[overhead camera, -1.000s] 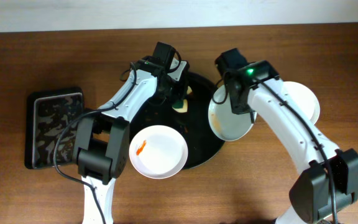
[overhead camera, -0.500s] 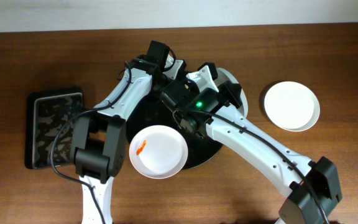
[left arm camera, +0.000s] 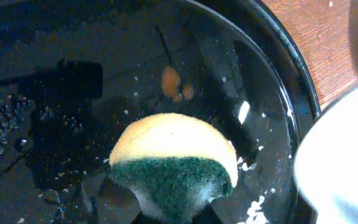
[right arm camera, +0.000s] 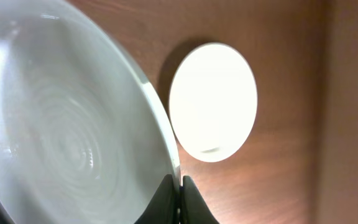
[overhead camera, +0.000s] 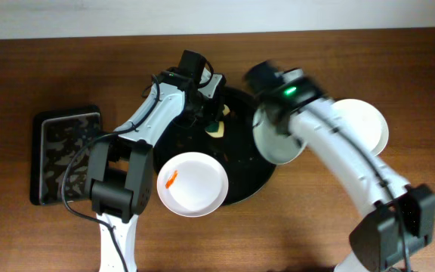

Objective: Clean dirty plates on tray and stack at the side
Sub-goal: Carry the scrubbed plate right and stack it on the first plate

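The black round tray [overhead camera: 242, 175] holds a white plate [overhead camera: 192, 183] with an orange smear at its front left. My left gripper [overhead camera: 211, 115] is shut on a yellow and green sponge [overhead camera: 217, 129] over the tray's back; in the left wrist view the sponge [left arm camera: 173, 155] sits in the jaws [left arm camera: 166, 208] above the wet tray [left arm camera: 73, 74]. My right gripper [overhead camera: 266, 117] is shut on the rim of a second plate [overhead camera: 278, 142], held tilted over the tray's right edge; the right wrist view shows the jaws [right arm camera: 180, 186] on that plate [right arm camera: 61, 124]. A third plate [overhead camera: 368, 125] lies on the table at the right.
A small rectangular mottled black sponge tray [overhead camera: 68, 151] stands at the left. An orange smear [left arm camera: 171, 79] and water drops lie on the round tray's floor. The third plate also shows in the right wrist view [right arm camera: 213, 102], alone on the wooden table [right arm camera: 291, 174].
My right arm swung left over the tray with its plate, then back to the right. My left gripper and sponge have barely moved.
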